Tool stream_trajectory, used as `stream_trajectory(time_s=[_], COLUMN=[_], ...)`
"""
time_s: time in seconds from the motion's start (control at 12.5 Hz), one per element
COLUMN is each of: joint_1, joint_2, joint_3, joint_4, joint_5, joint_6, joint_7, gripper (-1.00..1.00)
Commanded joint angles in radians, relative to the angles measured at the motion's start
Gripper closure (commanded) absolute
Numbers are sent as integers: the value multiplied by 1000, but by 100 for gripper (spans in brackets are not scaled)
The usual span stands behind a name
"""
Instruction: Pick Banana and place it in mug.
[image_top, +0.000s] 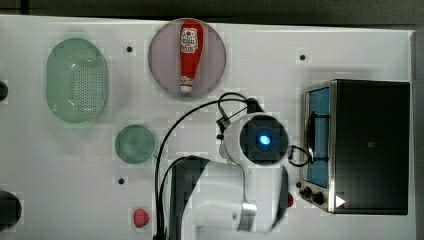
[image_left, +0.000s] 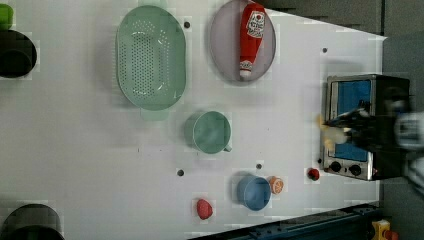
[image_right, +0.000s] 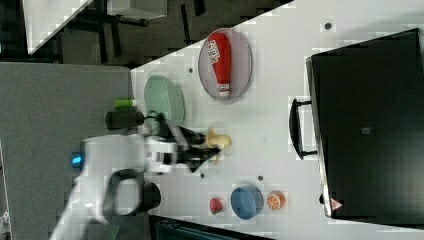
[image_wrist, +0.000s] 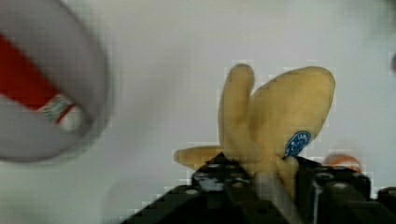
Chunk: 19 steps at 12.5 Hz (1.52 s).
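Observation:
A yellow plush banana (image_wrist: 275, 116) with a blue sticker sits between the black fingers of my gripper (image_wrist: 261, 175), which is shut on it and holds it off the table. In the right view the banana (image_right: 219, 141) sticks out past the gripper (image_right: 206, 151) above the white table. In the left view the banana (image_left: 331, 134) hangs in front of the toaster oven. The mug (image_top: 135, 144), a small round teal-green cup, stands upright to the top view's left of my arm, its short handle showing on the mug (image_left: 212, 131) in the left view.
A pale green colander (image_top: 77, 80) and a grey plate (image_top: 160, 60) bearing a ketchup bottle (image_top: 191, 52) lie at the back. A toaster oven (image_top: 360, 145) stands at the top view's right. A blue bowl (image_left: 254, 192), an orange slice (image_left: 276, 185) and a red fruit (image_left: 203, 208) sit near the front edge.

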Motion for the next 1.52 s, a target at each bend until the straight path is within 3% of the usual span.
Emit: stream_trajectory(time_s=[0.08, 0.48, 0.8, 1.28, 1.52], joint_1=[24, 50, 66, 70, 70], joint_2=[-60, -114, -78, 90, 212], joint_3=[14, 181, 346, 525, 545], joint_4=[71, 85, 85, 71, 71], joint_5=[-19, -17, 64, 82, 24], joint_6=[-147, -179, -147, 40, 114], joint_7=[-19, 167, 310, 644, 738], gripper=[46, 46, 46, 46, 46])
